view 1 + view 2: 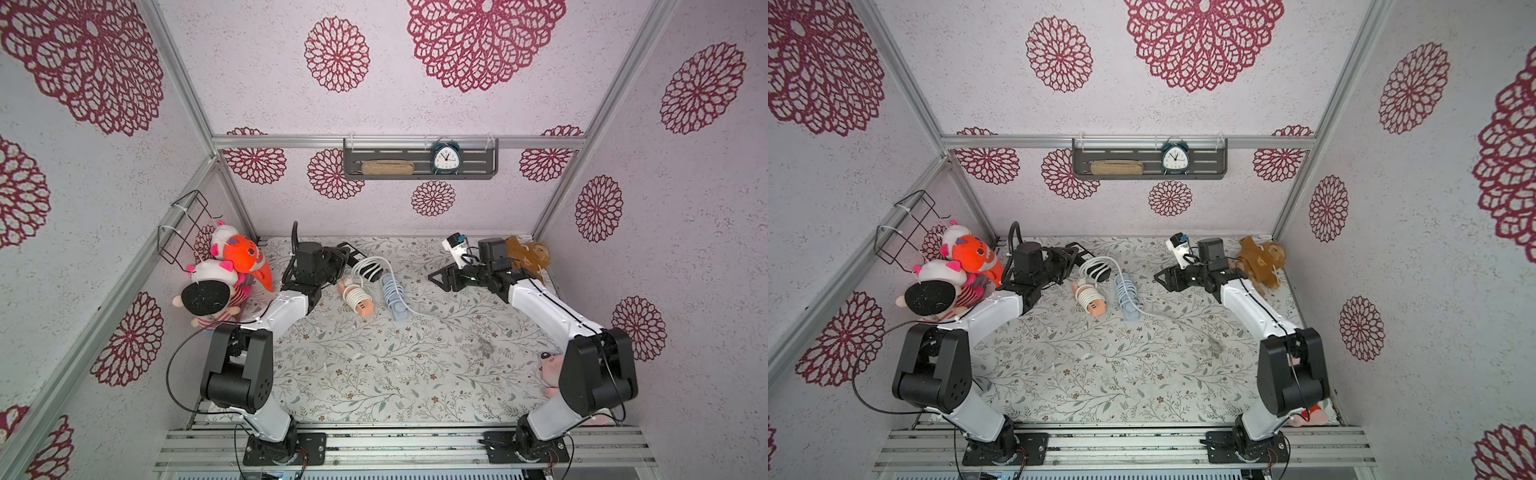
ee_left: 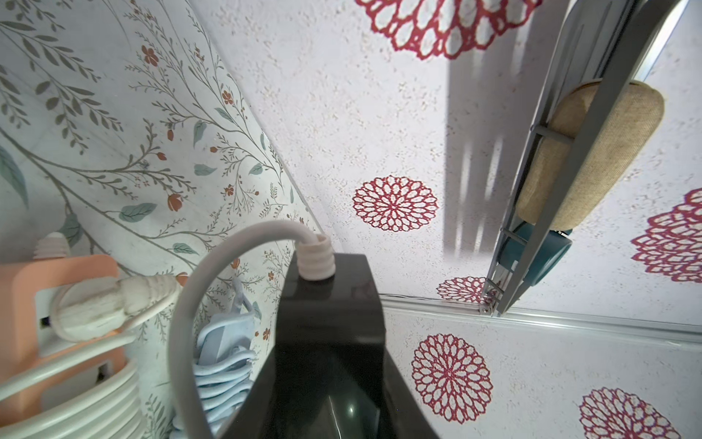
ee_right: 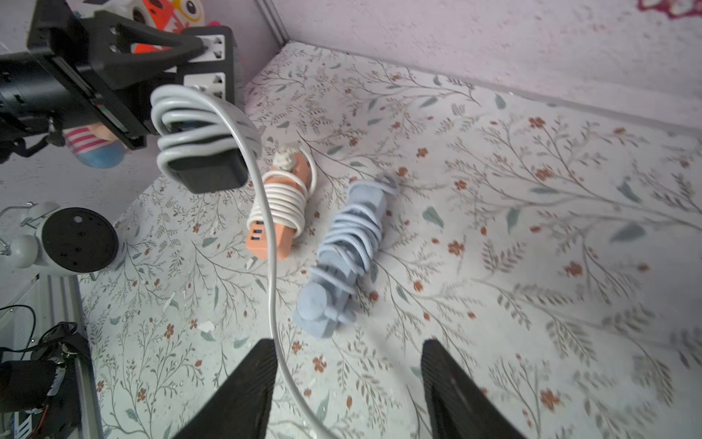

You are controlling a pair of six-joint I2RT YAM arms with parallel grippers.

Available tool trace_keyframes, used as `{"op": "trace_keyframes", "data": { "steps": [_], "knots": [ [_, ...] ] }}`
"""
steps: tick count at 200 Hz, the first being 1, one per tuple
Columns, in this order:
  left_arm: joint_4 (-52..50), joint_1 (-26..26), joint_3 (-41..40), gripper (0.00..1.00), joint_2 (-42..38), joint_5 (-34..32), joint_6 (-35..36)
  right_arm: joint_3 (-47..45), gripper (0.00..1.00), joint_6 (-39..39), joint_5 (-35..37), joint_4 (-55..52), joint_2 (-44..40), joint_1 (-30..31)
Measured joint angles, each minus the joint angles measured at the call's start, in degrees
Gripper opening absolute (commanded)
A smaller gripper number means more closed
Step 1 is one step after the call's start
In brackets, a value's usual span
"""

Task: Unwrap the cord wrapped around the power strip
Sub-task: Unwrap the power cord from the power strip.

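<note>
The black power strip [image 1: 371,272] [image 3: 205,171] hangs tilted above the back left of the table, with my left gripper [image 1: 343,255] shut on its far end. In the left wrist view the strip [image 2: 326,342] fills the lower middle and hides the jaws. Several loops of white cord [image 1: 360,266] [image 3: 182,114] still circle it. One freed length [image 3: 270,247] drops from the strip and runs loosely in front of the fingers of my right gripper [image 3: 347,344] [image 1: 436,281]. That gripper is open and hovers over the table to the right, gripping nothing.
An orange power strip [image 1: 357,301] and a pale blue one [image 1: 395,297], both wound in cord, lie under the held strip. Plush toys [image 1: 224,274] pile at the left wall. A brown plush [image 1: 528,257] sits behind the right arm. A shelf with a clock [image 1: 444,160] hangs on the back wall.
</note>
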Motion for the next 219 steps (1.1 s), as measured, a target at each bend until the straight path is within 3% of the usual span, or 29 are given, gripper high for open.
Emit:
{"op": "trace_keyframes", "data": {
  "steps": [21,59,77,94,109,138,176,219],
  "knots": [
    [-0.5,-0.5,0.3,0.00,-0.1,0.3,0.3,3.0,0.74,1.3,-0.3,2.0,6.4,3.9],
    [-1.5,-1.3,0.3,0.00,-0.1,0.7,0.3,4.7,0.71,5.1,-0.3,4.3,13.1,8.4],
    [-1.5,-1.6,0.3,0.00,-0.1,0.8,0.3,5.5,0.60,7.2,-0.4,6.1,14.2,8.8],
    [-1.3,-1.8,0.3,0.00,-0.1,0.9,0.1,6.9,0.41,7.9,-0.4,7.3,14.7,8.9],
    [-0.8,-1.8,0.3,0.00,-0.1,0.9,-0.3,7.6,0.33,8.6,-0.2,8.0,14.7,8.9],
    [0.3,-1.8,0.3,0.00,0.5,0.7,-1.0,9.0,0.00,8.7,1.6,6.4,14.6,8.9],
    [3.4,-2.0,0.3,0.00,4.5,-0.9,-4.0,8.3,0.00,7.6,2.3,4.1,11.7,9.2],
    [6.0,-2.9,1.4,0.00,9.1,-3.7,-7.1,0.8,0.00,4.0,0.0,2.9,2.7,11.4]
  ]
}}
